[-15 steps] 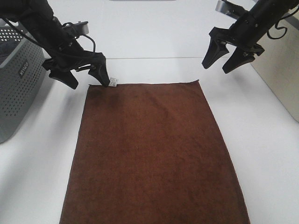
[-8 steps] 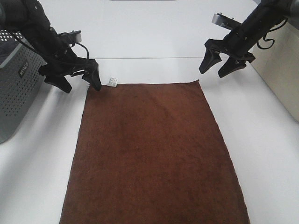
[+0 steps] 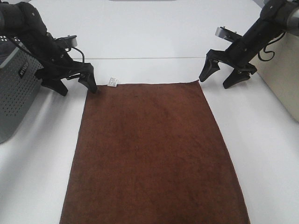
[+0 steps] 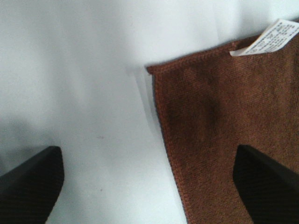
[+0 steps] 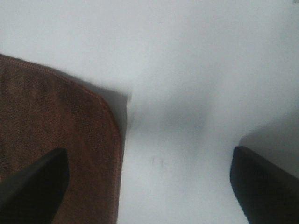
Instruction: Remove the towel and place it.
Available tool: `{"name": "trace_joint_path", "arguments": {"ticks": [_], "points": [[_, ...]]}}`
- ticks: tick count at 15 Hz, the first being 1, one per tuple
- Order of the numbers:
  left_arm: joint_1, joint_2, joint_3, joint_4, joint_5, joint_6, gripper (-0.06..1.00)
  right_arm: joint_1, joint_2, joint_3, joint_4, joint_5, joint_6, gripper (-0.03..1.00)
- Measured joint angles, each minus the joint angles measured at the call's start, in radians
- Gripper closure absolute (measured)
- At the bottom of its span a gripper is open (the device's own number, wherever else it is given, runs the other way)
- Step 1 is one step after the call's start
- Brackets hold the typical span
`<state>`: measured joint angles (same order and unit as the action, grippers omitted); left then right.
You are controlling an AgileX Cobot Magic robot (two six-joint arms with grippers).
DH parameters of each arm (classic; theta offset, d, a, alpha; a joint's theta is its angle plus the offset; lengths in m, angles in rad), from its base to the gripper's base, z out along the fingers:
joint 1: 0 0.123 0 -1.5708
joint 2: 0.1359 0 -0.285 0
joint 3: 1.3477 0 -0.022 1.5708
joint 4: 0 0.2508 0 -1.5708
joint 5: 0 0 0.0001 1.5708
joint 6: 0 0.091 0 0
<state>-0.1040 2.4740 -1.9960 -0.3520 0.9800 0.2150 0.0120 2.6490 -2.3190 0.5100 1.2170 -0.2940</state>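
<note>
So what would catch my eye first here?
The big dark brown towel, spread flat on the white table, fills the middle. Two black arms reach its far corners, the left fingers spread wide by the small white tag, the right fingers spread at the other corner. A grey basket stands at the left edge.

The towel (image 3: pixel 154 154) runs off the exterior view's bottom edge.

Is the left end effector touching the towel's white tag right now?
Apart. The left wrist view shows bare brown towel between the white tag and the nearer finger of the open left end effector.
</note>
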Motion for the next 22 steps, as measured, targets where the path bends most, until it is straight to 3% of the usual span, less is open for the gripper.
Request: {"name": "trace_joint_path", "arguments": {"ticks": [7, 15, 20, 22], "points": [[0.000, 0.001, 0.000, -0.002, 0.000, 0.000, 0.04, 0.014, 0.001, -0.009, -0.081, -0.048, 0.070, 0.05], [-0.013, 0.002, 0.000, -0.034, -0.008, -0.001, 0.04, 0.052, 0.008, -0.011, -0.057, -0.109, 0.093, 0.07], [-0.013, 0.003, 0.000, -0.056, -0.006, -0.001, 0.06, 0.140, 0.005, -0.011, -0.194, -0.073, 0.121, 0.07], [-0.013, 0.004, 0.000, -0.077, -0.005, -0.001, 0.06, 0.163, 0.006, -0.012, -0.202, -0.073, 0.135, 0.08]]}}
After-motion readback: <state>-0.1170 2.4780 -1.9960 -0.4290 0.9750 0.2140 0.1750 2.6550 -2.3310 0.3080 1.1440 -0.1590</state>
